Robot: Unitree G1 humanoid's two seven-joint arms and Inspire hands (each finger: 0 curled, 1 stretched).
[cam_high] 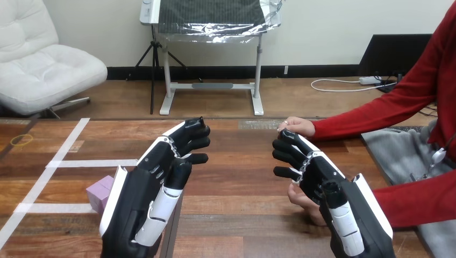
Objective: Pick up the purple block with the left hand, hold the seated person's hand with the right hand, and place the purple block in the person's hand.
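1. Left hand [153,185]: raised over the counter [236,215] at about 7 o'clock of the view. Its fingers are relaxed and only slightly bent, pointing toward 1 o'clock. It is released and grasps nothing.
2. Block [99,194]: purple and resting on the counter at 9 o'clock of the left hand. Its right edge is hidden behind that hand. Whether the two touch cannot be told.
3. Right hand [328,185]: raised at about 5 o'clock of the view. Its fingers are loosely extended toward 11 o'clock and are curled round nothing.
4. Person's upper hand [298,127]: lies at 12 o'clock of the right hand, just beyond its fingertips. Whether they touch cannot be told.
5. Person's lower hand [302,200]: shows at 8 o'clock of the right hand, partly hidden under it. No grip on it is visible.
6. The two robot hands stand well apart, with bare counter between them.
7. Tape [67,145]: white strips cross the counter at 9 o'clock of the view, passing beside the block.
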